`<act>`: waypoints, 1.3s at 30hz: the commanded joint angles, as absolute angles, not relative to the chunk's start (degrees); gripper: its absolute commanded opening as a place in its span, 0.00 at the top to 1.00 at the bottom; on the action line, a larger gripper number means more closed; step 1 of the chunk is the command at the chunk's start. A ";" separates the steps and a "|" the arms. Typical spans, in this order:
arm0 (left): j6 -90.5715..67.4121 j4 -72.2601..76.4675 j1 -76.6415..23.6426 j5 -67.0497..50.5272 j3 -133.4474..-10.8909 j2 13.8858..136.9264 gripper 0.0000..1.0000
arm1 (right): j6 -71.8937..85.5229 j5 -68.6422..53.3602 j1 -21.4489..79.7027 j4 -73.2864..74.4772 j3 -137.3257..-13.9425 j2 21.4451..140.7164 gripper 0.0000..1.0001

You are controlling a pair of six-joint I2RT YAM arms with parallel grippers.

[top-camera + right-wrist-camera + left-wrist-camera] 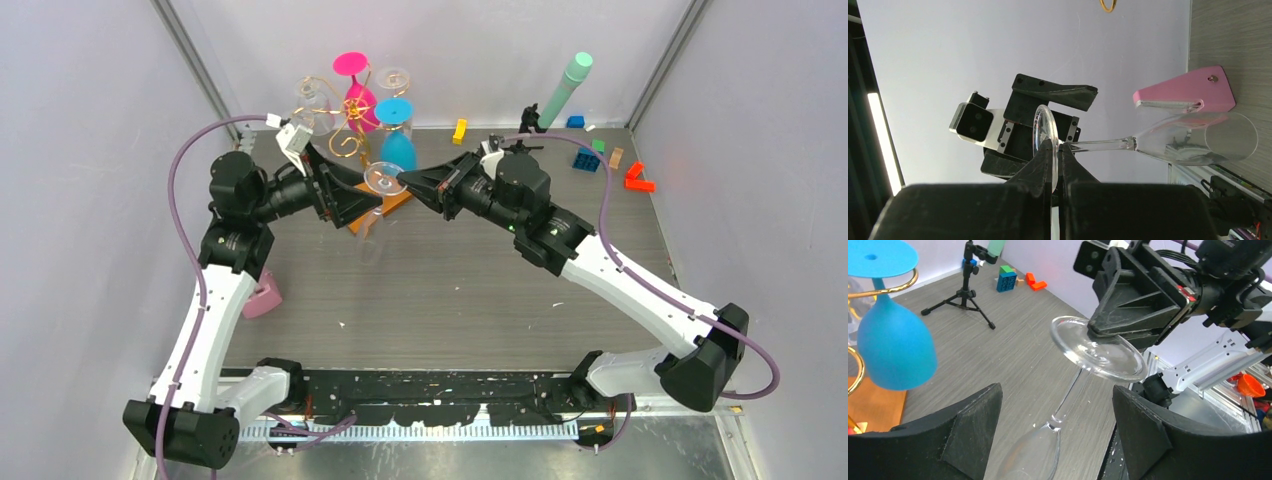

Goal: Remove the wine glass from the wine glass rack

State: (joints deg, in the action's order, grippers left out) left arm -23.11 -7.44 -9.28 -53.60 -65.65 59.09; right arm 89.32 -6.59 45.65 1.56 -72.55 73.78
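Observation:
The gold wire wine glass rack [345, 128] on its orange base [396, 203] stands at the back left, with a pink glass [356, 95], a blue glass [398, 135] and clear glasses hanging on it. My right gripper [405, 185] is shut on the foot of a clear wine glass [383, 178], held upside down and tilted just off the rack; the pinch shows in the right wrist view [1058, 150]. The glass's stem and bowl [1068, 400] lie between the spread fingers of my open left gripper [1055, 435], without touching them.
A black tripod [530, 120], a green cylinder [567, 88], a yellow block [459, 130], blue and green blocks [588, 158] and an orange block [637, 178] sit at the back right. A pink wedge [265, 297] lies by the left arm. Grey walls enclose the table.

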 commanded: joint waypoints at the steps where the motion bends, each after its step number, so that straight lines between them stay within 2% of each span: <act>1: -25.86 2.29 -9.40 -57.51 -63.19 58.78 0.19 | 92.70 -8.18 45.93 -3.91 -72.33 73.34 1.00; 8: -30.89 14.40 -9.66 -62.69 -57.92 59.29 0.28 | 93.76 -8.34 45.97 -3.32 -73.25 73.42 1.00; 22: -31.29 19.60 -12.21 -68.23 -57.75 63.66 0.60 | 93.29 -9.74 46.03 -0.49 -76.60 74.25 1.00; 24: -31.35 20.03 -12.52 -68.60 -58.13 64.05 0.69 | 93.67 -10.25 46.04 -0.67 -77.12 74.81 1.00; 26: -31.33 20.12 -12.65 -69.50 -58.53 64.60 0.84 | 93.94 -10.47 46.01 -1.30 -77.29 75.21 1.00; 27: -31.35 20.08 -12.66 -69.64 -58.56 64.72 0.96 | 93.97 -10.53 45.99 -1.86 -77.32 75.31 1.00; 28: -31.31 19.86 -12.66 -69.26 -58.59 64.59 1.00 | 93.88 -10.49 45.97 -2.03 -77.34 75.43 1.00; 30: -30.87 19.41 -12.70 -67.62 -58.38 64.07 1.00 | 93.35 -9.80 45.98 -2.03 -76.73 75.38 0.85; 31: -30.29 18.63 -12.71 -65.96 -58.25 63.57 1.00 | 92.82 -8.91 45.97 -2.11 -76.33 75.22 0.67; 32: -29.07 17.17 -12.66 -63.54 -58.29 62.90 1.00 | 92.33 -8.32 46.03 -2.20 -75.33 74.73 0.58; 33: -27.40 15.35 -12.72 -60.38 -58.30 61.92 1.00 | 91.09 -6.65 46.00 -2.20 -74.76 74.36 0.41; 35: -27.01 13.37 -12.66 -54.17 -57.99 60.74 1.00 | 88.46 -4.43 45.99 -2.75 -72.26 72.70 0.26; 39: -29.86 11.46 -12.66 -42.60 -58.10 58.78 1.00 | 77.52 -4.19 46.01 -6.30 -66.06 67.04 0.18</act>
State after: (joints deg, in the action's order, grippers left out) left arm -28.51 12.88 -12.64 -56.64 -57.39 62.22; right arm 88.16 -6.28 45.71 -1.15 -69.97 73.25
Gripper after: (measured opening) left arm 0.089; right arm 0.799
